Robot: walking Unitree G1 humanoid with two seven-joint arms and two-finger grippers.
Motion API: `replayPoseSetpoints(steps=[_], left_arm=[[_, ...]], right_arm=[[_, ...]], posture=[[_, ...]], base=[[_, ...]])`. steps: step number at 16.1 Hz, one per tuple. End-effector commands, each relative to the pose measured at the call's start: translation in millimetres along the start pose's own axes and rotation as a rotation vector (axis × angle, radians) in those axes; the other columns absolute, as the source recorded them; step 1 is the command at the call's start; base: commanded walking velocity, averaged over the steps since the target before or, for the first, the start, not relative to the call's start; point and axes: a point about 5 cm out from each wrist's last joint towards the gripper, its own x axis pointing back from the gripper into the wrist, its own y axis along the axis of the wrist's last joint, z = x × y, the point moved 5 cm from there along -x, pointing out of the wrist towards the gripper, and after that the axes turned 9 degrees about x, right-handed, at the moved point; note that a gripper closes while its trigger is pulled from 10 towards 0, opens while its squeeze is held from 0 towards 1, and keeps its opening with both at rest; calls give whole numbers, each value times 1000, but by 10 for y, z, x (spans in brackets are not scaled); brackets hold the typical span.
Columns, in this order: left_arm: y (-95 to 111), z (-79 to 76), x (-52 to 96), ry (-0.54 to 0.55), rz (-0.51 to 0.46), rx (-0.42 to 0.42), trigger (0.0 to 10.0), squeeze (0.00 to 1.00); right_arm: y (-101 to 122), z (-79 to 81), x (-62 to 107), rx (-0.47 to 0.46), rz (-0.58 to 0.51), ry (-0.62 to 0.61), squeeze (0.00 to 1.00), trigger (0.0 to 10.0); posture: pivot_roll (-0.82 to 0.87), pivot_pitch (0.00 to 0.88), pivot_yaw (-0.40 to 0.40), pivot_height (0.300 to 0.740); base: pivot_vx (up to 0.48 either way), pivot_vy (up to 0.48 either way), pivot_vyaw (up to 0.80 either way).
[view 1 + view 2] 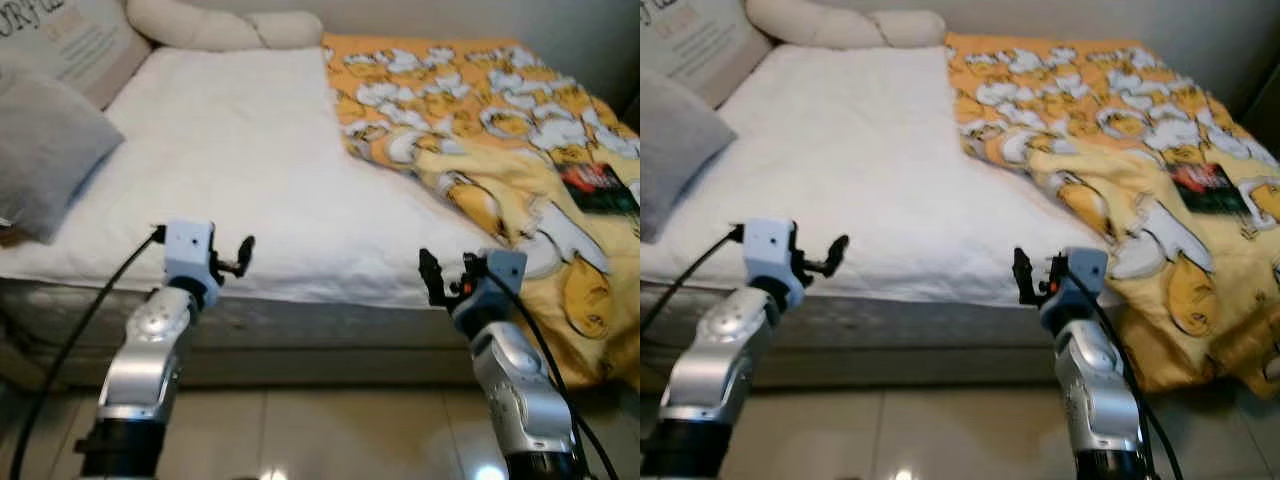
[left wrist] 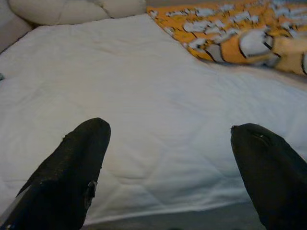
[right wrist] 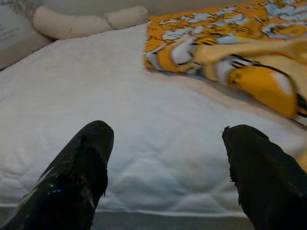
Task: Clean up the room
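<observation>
A bed with a white quilted mattress cover (image 1: 240, 150) stands before me. An orange and yellow cartoon-print blanket (image 1: 500, 130) lies rumpled over its right half and hangs down the front right corner. My left gripper (image 1: 240, 256) is held up at the bed's front edge on the left, open and empty, with its fingers (image 2: 81, 167) spread wide over the white cover (image 2: 158, 115). My right gripper (image 1: 432, 275) is at the front edge close to the blanket's hanging part, also open and empty, its fingers (image 3: 86, 163) apart, with the blanket (image 3: 230, 43) just beyond.
A grey pillow (image 1: 45, 150) lies at the left edge of the bed, a printed cushion (image 1: 75, 40) behind it. A long cream bolster (image 1: 220, 25) runs along the head. A dark red and black item (image 1: 595, 185) rests on the blanket at the right. Glossy tiled floor (image 1: 330, 430) lies below.
</observation>
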Motion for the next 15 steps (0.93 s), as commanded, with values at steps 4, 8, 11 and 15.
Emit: replayPoseSetpoints(steps=[4,8,11,15], left_arm=[[20,-130,-60,-35,-7,3,10000,573],[9,-199,-89,-57,-1,4,10000,537],[19,-197,-97,-57,-7,-8,10000,455],[-1,-139,-87,-38,-8,-5,10000,471]], right_arm=[[4,-180,36,-28,-10,-67,0,10000],[-24,-175,26,-41,0,-68,0,10000],[-19,-111,-2,-40,-1,-45,0,10000],[29,-62,-39,-42,-16,-8,0,10000]], posture=[[33,0,17,740],[39,0,4,740],[45,0,1,740],[52,0,-17,740]], base=[[0,-480,0],[0,-351,0],[0,0,0],[0,0,0]])
